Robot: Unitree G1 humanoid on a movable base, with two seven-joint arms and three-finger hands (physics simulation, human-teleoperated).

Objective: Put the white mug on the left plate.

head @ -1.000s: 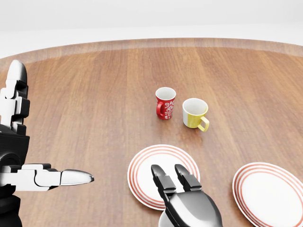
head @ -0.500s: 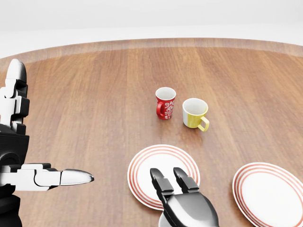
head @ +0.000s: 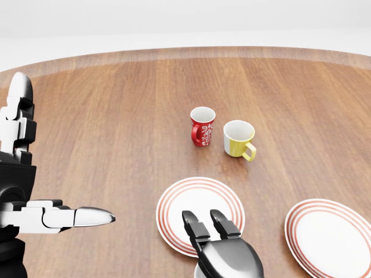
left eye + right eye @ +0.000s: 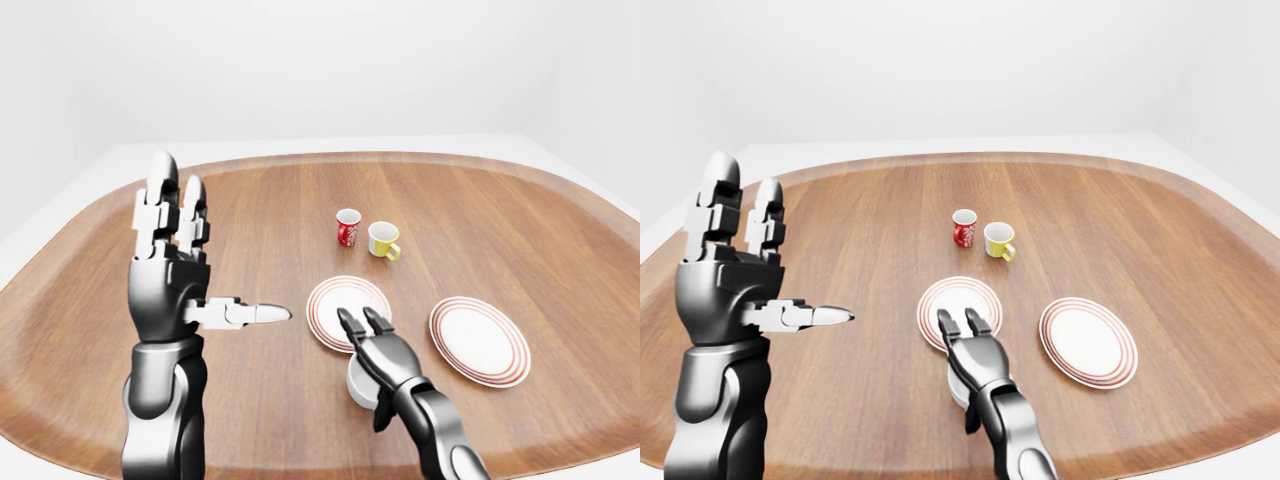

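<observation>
The white mug (image 4: 358, 388) stands on the wooden table just below the left plate (image 4: 335, 297), a white plate with red rings, in the left-eye view. My right hand (image 4: 368, 360) lies over the mug. Its fingers (image 4: 348, 325) stretch straight out over the plate's near rim and its thumb hangs down beside the mug. The fingers do not close round it. The hand hides most of the mug in the head view. My left hand (image 4: 200, 260) is raised at the left, open and empty, fingers up and thumb pointing right.
A red patterned mug (image 4: 347, 228) and a yellow mug (image 4: 382, 239) stand side by side above the left plate. A second red-ringed plate (image 4: 480, 340) lies to the right. The oval table's edge (image 4: 300, 160) curves round all of it.
My right hand has slid a little toward the bottom of the head view, its fingertips drawing back over the left plate's near rim. The left hand and the mugs have not moved.
</observation>
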